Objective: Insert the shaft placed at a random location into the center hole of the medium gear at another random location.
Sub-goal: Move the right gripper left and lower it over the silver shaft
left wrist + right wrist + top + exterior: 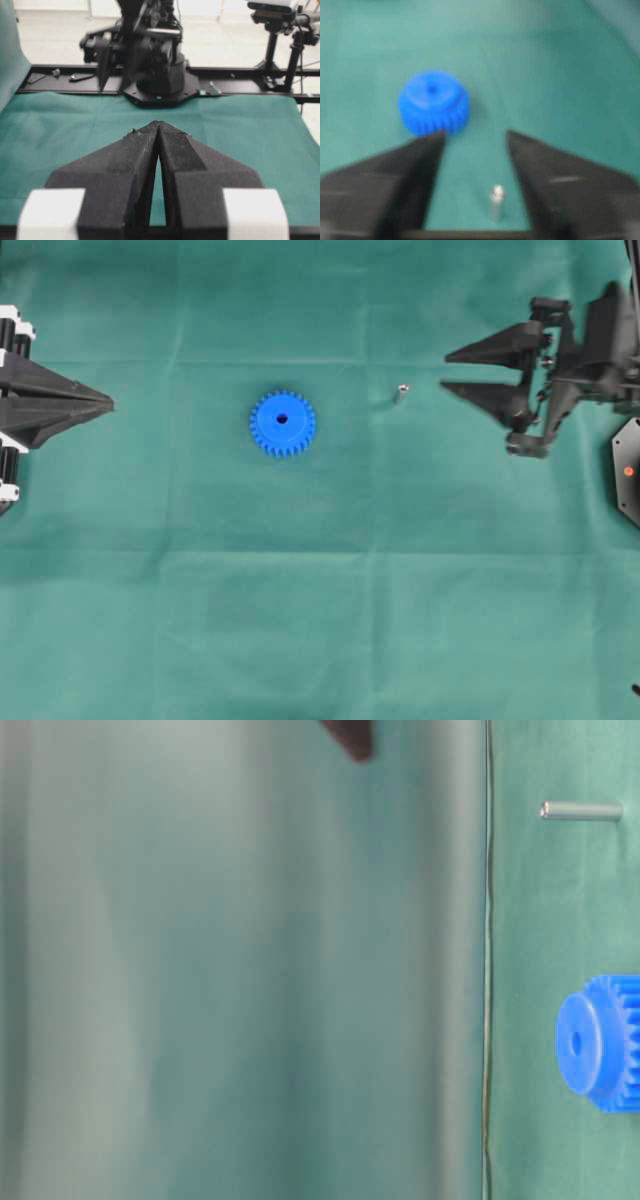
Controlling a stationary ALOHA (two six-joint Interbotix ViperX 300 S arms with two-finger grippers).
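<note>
- Green cloth (320,620) covers the whole work surface; faint fold lines cross it in the overhead view.
- My left gripper (108,400) sits at the far left edge of the overhead view, pointing toward the middle. Its two black fingers (125,165) meet at the tips, with only a thin slit between them further back, and nothing is between them. It is well apart from both task parts.
- Medium gear (282,423): bright blue, lying flat on the cloth left of centre, toothed rim all round, raised hub on top. Its center hole (282,419) faces up and is unoccupied.
- Shaft (399,394): small silvery pin, standing upright on the cloth to the right of the gear and slightly further up in the overhead view, clear of the gear.
- My right gripper (444,373) reaches in from the right edge with its jaws spread wide and nothing gripped. The fingertips (455,390) stop just short of the shaft. In my right wrist view the shaft (496,202) stands in the gap between the two fingers, touching neither, with the gear (434,102) beyond it to the left.
</note>
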